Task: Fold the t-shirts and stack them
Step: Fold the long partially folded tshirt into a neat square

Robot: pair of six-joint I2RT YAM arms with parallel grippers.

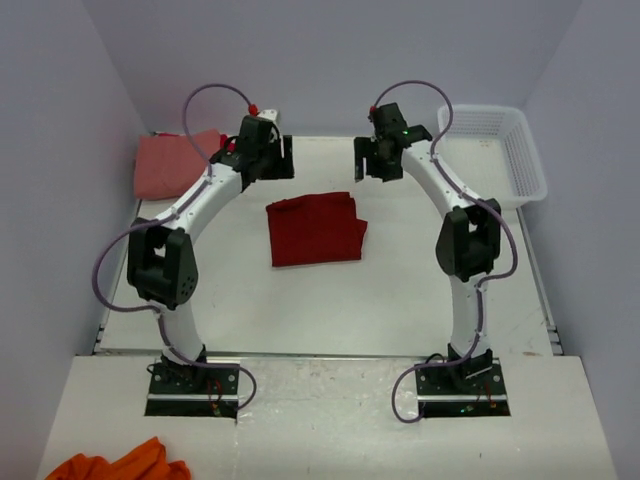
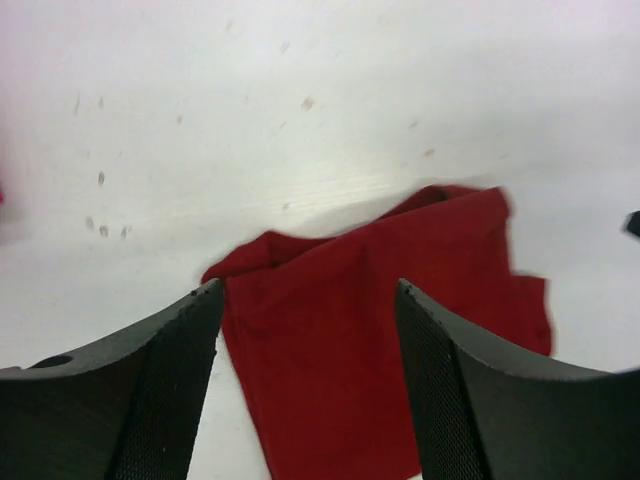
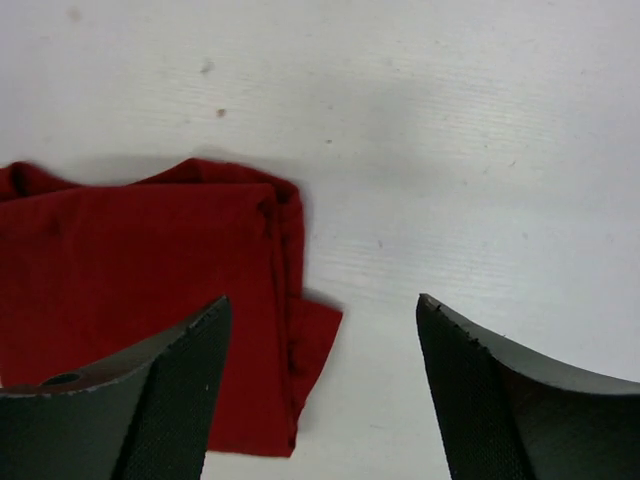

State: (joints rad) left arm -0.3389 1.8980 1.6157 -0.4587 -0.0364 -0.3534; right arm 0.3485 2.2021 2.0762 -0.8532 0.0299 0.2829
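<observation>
A dark red t-shirt point(image 1: 315, 229) lies folded into a rough square in the middle of the table. It shows under the left gripper in the left wrist view point(image 2: 380, 330) and at the left of the right wrist view point(image 3: 140, 290). A salmon-pink t-shirt point(image 1: 172, 162) lies folded at the far left of the table. My left gripper point(image 1: 268, 160) hangs open and empty above the far side of the dark red shirt. My right gripper point(image 1: 380, 160) hangs open and empty above the table, past the shirt's far right corner. No neck label shows.
A white plastic basket point(image 1: 500, 150) stands at the far right of the table point(image 1: 400, 290). A bright orange-red cloth point(image 1: 120, 465) lies on the near ledge at the bottom left, in front of the left arm's base.
</observation>
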